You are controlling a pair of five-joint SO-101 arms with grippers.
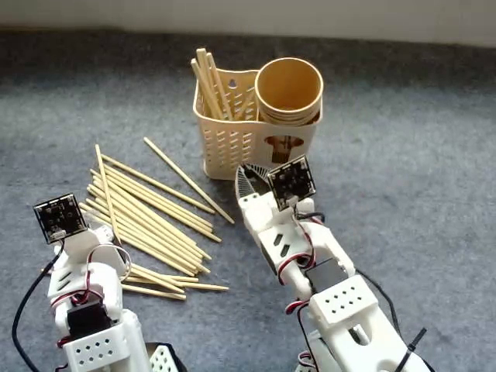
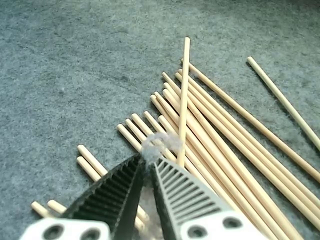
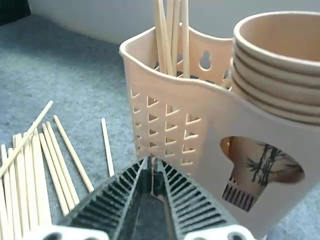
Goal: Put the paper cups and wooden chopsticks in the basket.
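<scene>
A cream plastic basket stands on the grey carpet with a stack of paper cups and a few wooden chopsticks upright inside it. A loose pile of chopsticks lies to the basket's left. My left gripper is shut with nothing held, its tips low over the near ends of the pile, beside one chopstick lying crosswise on top. My right gripper is shut and empty, just in front of the basket's wall; it sits at the basket's near side in the high view.
One single chopstick lies apart between the pile and the basket. Carpet stretches open to the right of the basket and at the far left. A pale wall edge runs along the back.
</scene>
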